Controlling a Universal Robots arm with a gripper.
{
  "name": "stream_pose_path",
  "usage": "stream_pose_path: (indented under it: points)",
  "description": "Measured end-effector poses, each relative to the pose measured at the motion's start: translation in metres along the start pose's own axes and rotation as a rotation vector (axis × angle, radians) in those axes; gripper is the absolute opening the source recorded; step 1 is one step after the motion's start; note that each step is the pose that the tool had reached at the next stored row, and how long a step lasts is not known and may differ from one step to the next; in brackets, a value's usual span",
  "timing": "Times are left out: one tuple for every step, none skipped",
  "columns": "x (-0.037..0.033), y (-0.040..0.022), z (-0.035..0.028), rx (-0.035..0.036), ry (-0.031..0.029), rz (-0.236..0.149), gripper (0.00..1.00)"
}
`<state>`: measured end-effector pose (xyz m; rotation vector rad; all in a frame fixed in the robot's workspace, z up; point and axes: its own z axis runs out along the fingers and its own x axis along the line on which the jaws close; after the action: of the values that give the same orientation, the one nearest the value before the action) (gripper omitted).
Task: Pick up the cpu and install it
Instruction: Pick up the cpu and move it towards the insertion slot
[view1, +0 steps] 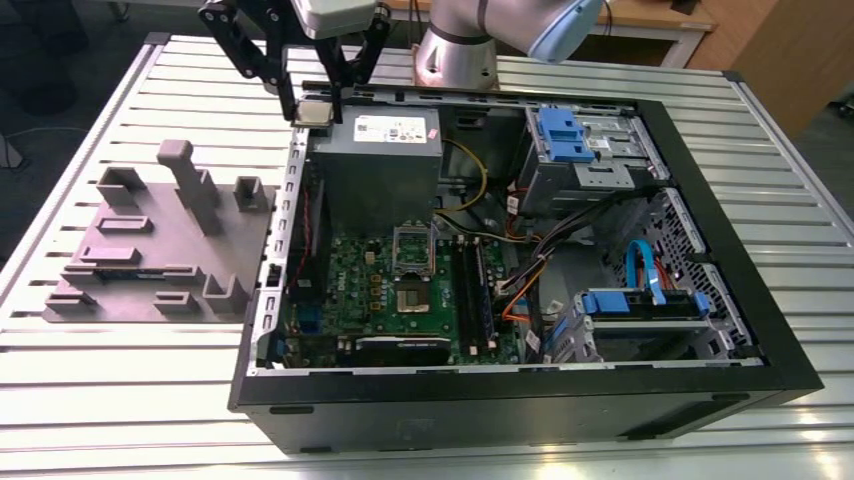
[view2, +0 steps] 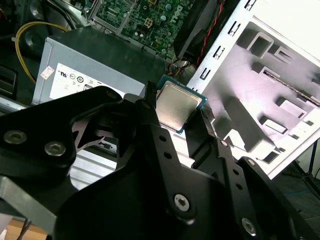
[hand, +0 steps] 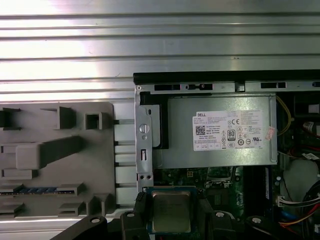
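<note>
— How many chips can you count?

— One cpu (view1: 315, 112), and the tool (view1: 319, 104) has it. The two black fingers (view2: 150, 112) are closed on its edges, with the silvery top facing out in both wrist views. It hangs in the air over the far corner of the case (view1: 747, 330), on the exterior view's left.

— One case?

— One, black, lying open on the slatted surface (view1: 107, 400). Inside are one grey box (view1: 378, 165) with a white label, one green board (view1: 380, 300) and two blue drive brackets (view1: 561, 135), one far and one near, both on the exterior view's right.

— Anything between the chip and the board?

— The grey box. It lies right under the cpu, and the board is on its near side. Long black slots (view1: 467, 285) run along the board. Yellow (view1: 461, 175), orange (view1: 521, 295) and blue (view1: 647, 265) cables trail to the right of it.

— And outside the case?

— One grey fixture (view1: 147, 250) with upright blocks, on the surface just left of the case.
</note>
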<state>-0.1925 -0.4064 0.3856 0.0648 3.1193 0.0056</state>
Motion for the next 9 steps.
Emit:
stream_pose_path:
  points:
    - [-0.0003,0.0,0.0,-0.0001,-0.0001,0.0,0.47]
    - [-0.0005,0.0,0.0001,-0.0001,-0.0001,0.0,0.47]
    - [-0.0007,0.0,0.0001,-0.0001,-0.0001,0.0,0.47]
    - [-0.001,0.0,0.0,0.0,0.0,0.0,0.47]
    - [-0.0012,0.0001,0.0001,-0.0001,0.0,0.0,0.47]
    - [-0.0014,0.0001,0.0001,-0.0001,0.0,0.0,0.47]
    - [-0.0016,0.0001,0.0,0.0,0.0,0.0,0.47]
    - [-0.0019,0.0001,0.0001,-0.0001,-0.0001,0.0,0.47]
    - [-0.0021,0.0001,0.0001,-0.0001,-0.0001,0.0,0.47]
